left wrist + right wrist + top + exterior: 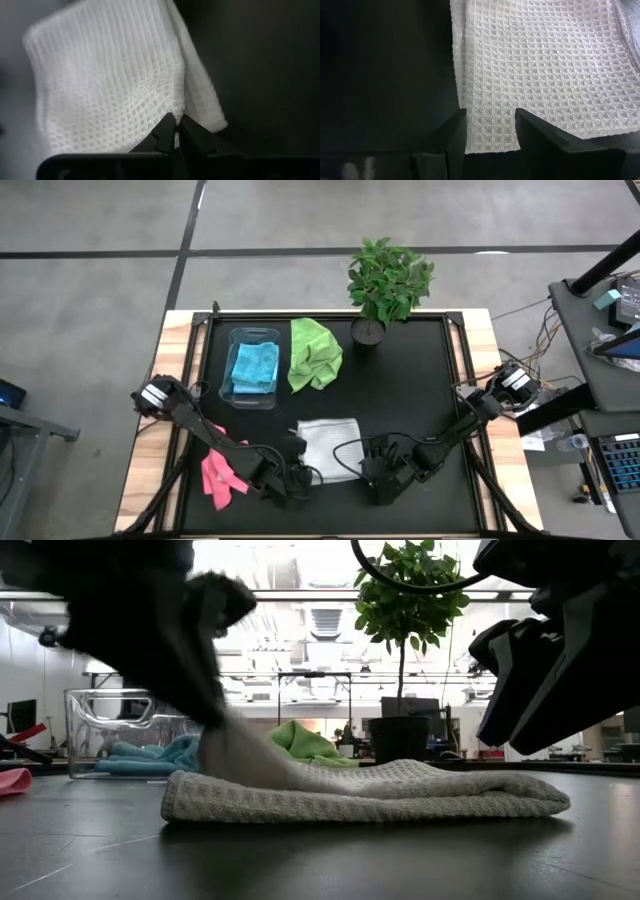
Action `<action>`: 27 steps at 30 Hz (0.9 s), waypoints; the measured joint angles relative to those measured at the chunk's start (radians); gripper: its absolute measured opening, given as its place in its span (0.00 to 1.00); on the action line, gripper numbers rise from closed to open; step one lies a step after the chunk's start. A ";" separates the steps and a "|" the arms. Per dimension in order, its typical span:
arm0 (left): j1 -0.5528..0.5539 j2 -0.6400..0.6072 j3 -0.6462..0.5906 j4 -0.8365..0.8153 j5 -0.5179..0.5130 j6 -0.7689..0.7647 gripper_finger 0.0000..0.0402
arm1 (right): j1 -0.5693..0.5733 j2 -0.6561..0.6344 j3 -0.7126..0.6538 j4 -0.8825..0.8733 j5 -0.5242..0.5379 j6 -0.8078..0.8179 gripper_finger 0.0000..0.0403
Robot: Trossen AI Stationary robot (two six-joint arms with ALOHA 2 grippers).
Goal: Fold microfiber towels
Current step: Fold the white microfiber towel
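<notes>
A pale grey-white waffle towel point(330, 446) lies folded on the black table mat near the front middle. My left gripper point(296, 472) is at its near left part and shut on it point(176, 125). My right gripper point(380, 478) is open just above the towel's near right edge, with its fingers on either side of a strip of cloth point(490, 127); in the low view it hangs clear of the towel point(510, 730). A pink towel point(218, 475) lies at the near left. A lime green towel point(313, 352) lies crumpled at the back. Light blue towels point(252, 367) lie in the bin. My left gripper pinches the white towel at its near left edge point(172, 107) between the two fingertips. The fingers come slanting down from the near left. That part of the cloth is drawn up off the table point(228, 755), while the rest lies flat; how many layers, I cannot tell.
A clear plastic bin point(228, 385) stands at the back left. A potted plant point(385, 280) stands at the back middle. Bare black mat point(420, 380) lies to the right of the green towel.
</notes>
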 joint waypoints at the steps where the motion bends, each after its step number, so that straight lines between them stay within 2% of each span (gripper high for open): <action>1: 0.000 -0.011 0.003 0.000 -0.001 -0.002 0.01 | 0.000 0.000 0.000 0.000 0.000 0.000 0.39; 4: -0.001 -0.027 0.006 0.001 -0.001 -0.008 0.00 | 0.000 0.000 0.000 0.002 0.000 0.000 0.39; 8: -0.006 -0.029 -0.007 0.063 0.089 -0.019 0.00 | 0.000 0.000 0.000 0.008 0.001 0.002 0.39; 11: -0.007 -0.006 -0.021 0.074 0.118 -0.057 0.00 | 0.000 0.000 0.000 0.017 0.002 0.001 0.39; 16: -0.004 0.009 -0.032 0.072 0.126 -0.091 0.02 | 0.000 0.000 0.000 0.034 0.002 0.003 0.39; 27: -0.002 0.004 -0.028 0.022 0.184 -0.113 0.28 | 0.000 0.001 -0.001 0.039 0.003 0.000 0.39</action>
